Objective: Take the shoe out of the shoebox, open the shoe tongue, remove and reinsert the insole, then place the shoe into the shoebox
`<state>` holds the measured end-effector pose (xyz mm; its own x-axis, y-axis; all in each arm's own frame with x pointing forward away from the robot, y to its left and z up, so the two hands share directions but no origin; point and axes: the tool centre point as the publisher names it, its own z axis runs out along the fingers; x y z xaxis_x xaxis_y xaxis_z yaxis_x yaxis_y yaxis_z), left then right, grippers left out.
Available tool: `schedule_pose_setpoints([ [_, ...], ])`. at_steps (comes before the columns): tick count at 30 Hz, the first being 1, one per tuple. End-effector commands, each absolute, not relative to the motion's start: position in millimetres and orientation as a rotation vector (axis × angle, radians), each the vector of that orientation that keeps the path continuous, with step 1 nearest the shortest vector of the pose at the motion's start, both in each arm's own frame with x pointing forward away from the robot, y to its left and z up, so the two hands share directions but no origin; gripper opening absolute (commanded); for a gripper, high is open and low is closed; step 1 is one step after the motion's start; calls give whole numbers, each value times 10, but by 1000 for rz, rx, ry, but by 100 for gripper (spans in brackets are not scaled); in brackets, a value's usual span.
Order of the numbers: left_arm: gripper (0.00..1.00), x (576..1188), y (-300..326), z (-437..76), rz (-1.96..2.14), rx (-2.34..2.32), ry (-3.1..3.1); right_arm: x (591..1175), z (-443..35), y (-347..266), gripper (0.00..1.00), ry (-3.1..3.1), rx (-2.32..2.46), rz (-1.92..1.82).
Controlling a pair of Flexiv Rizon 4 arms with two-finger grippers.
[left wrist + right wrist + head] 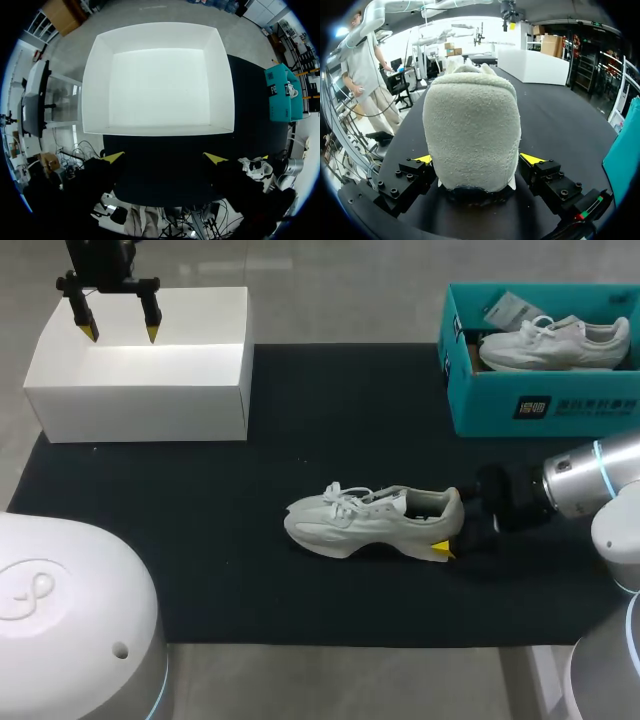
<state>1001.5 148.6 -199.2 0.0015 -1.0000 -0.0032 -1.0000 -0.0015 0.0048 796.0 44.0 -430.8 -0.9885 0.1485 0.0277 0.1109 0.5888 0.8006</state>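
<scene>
A white sneaker (375, 520) lies on its sole in the middle of the black mat, toe to the left. My right gripper (452, 528) is at its heel, open. In the right wrist view the fuzzy heel (470, 130) fills the gap between the fingers of that gripper (478, 160), whose yellow tips stand close on either side. A teal shoebox (540, 405) at the back right holds a second white sneaker (555, 345). My left gripper (120, 330) hangs open over a white open box (140, 390) at the back left; the box (95, 90) lies ahead of the gripper (165, 157), with nothing inside.
The black mat (200, 500) covers most of the table, bare between the white box and the sneaker. A paper tag (512, 308) lies in the teal shoebox (277, 95) beside the second sneaker.
</scene>
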Motion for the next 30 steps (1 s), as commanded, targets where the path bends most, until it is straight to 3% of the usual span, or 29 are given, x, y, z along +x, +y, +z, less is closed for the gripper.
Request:
schedule_pose_setpoints([
  [1,100,10009,1492,-1999,-4,2222,-2220,8031,-4356,459,29,2784,208,1378],
  [2,100,10009,1492,-1999,-4,2222,-2220,8034,-4360,457,8,2787,207,1375],
  [3,100,10009,1492,-1999,-4,2222,-2220,8035,-4361,456,0,2791,204,1378],
  [15,100,10009,1492,-1999,-4,2222,-2220,8171,-4214,333,0,2784,162,1338],
  [30,100,10009,1492,-1999,-4,2222,-2220,8170,-4384,328,0,2821,110,1366],
])
